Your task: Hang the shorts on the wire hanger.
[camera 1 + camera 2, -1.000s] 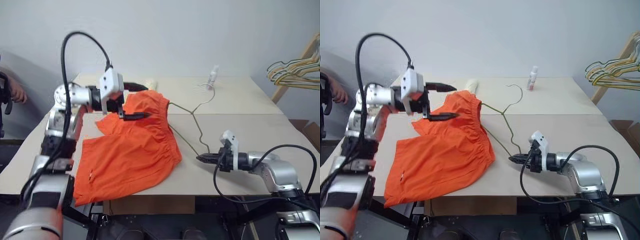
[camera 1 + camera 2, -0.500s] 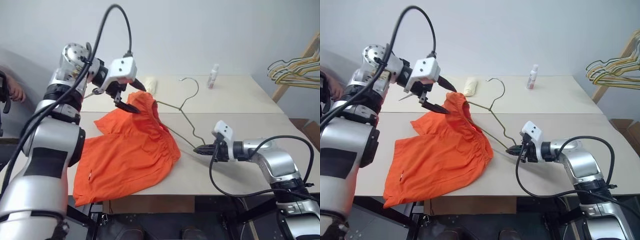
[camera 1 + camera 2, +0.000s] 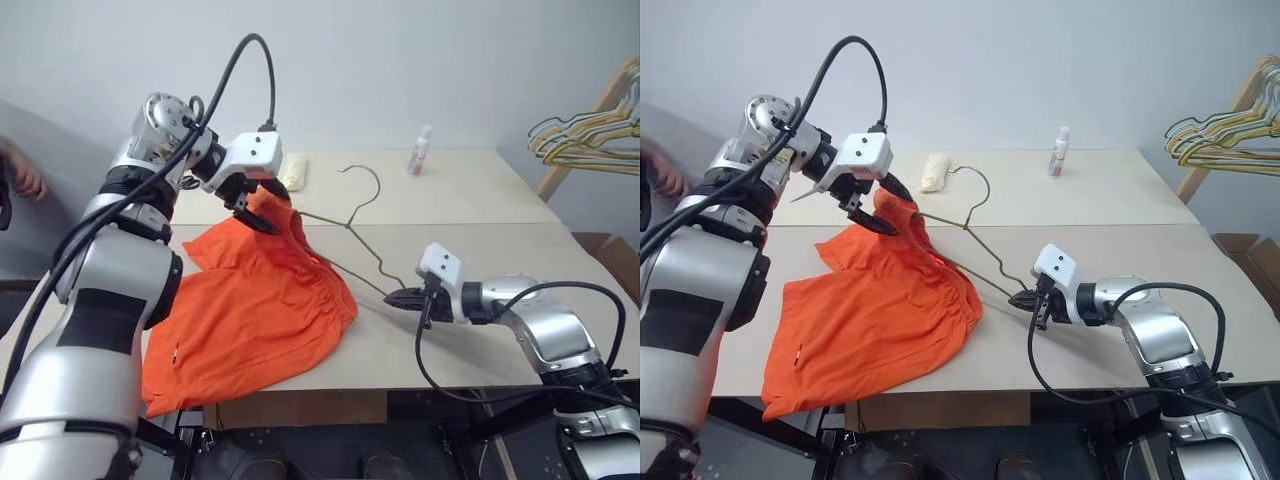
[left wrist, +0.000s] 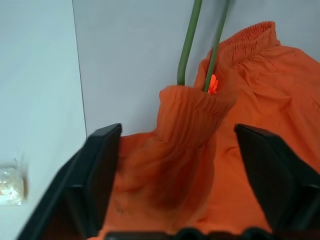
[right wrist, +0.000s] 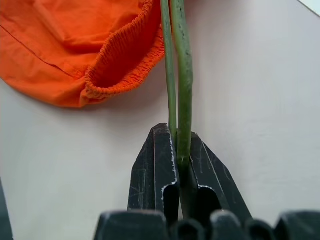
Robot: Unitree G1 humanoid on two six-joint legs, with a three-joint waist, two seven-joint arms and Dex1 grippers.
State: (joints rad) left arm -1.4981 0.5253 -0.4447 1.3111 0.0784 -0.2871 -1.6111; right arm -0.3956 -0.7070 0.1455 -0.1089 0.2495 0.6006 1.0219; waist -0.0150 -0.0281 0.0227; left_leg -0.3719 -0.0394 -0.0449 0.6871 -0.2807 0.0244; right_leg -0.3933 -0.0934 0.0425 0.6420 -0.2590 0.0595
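The right gripper is pinching its two black fingers tight on one corner of the single thin green wire hanger, low over the near part of the pale wooden table. From that corner the hanger's long axis is running away and toward the robot's left, with its curved hook pointing toward the far side of the table.

The left gripper is reaching down with its fingers spread wide on either side of a raised fold of gathered waistband; they are not yet gripping the cloth. The hanger's far end is passing into this waistband.

The one pair of bright orange fabric shorts is sprawling over the table's left half, waistband toward the hanger, legs trailing to the near edge.

Also in view: one small white bottle, one pale yellowish bundle, and one bunch of coloured hangers at far right.
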